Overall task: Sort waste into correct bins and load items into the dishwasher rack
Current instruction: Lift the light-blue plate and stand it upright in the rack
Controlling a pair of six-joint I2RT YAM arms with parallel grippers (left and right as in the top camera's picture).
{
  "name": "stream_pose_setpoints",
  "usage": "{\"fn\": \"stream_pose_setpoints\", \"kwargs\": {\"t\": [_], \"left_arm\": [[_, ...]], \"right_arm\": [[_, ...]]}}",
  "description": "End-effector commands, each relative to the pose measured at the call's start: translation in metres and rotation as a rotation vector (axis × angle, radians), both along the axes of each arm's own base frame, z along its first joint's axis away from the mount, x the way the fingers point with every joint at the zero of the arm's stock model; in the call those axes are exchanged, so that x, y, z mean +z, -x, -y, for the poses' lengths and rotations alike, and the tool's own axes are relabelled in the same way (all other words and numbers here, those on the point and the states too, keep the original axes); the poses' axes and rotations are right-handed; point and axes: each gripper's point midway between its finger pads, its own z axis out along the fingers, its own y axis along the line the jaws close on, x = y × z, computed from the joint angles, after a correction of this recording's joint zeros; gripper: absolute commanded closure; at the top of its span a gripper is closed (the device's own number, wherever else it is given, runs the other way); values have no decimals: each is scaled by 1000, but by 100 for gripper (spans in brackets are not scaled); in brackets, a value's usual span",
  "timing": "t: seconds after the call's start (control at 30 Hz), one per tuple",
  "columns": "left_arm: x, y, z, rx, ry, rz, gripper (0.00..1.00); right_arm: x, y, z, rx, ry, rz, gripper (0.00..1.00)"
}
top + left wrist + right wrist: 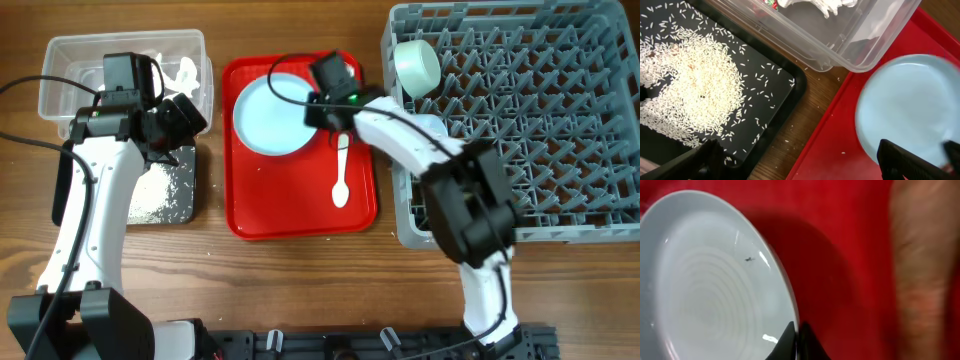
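Observation:
The pale blue plate (268,115) is being lifted off the flat red tray (300,215). My right gripper (327,108) is shut on the plate's right rim; the wrist view shows both fingertips (799,341) pinching the rim of the plate (705,280). The white spoon (342,175) lies on the red tray beside it. My left gripper (185,120) is open and empty, hovering (805,167) over the gap between the black tray (785,90) of rice grains (690,85) and the red tray (840,145). The clear tub (120,60) holds white scraps (185,70). A pale green bowl (417,65) stands in the grey rack (540,120).
The black tray (160,190) sits just in front of the clear tub at the left. The rack fills the right side, close against the red tray. Bare wooden table lies along the front edge.

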Motion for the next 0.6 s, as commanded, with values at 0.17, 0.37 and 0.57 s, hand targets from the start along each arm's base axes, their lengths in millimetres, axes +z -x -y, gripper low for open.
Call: {"fn": "stream_pose_setpoints", "kwargs": {"t": [0.17, 0.37, 0.57], "left_arm": [[5, -2, -1, 3, 2, 17, 0], [5, -2, -1, 3, 2, 17, 0], [5, -2, -1, 3, 2, 17, 0]], "right_arm": [[280, -3, 116, -204, 307, 668, 96], [341, 44, 245, -474, 1078, 632, 96], [316, 56, 304, -328, 1311, 366, 96]]}}
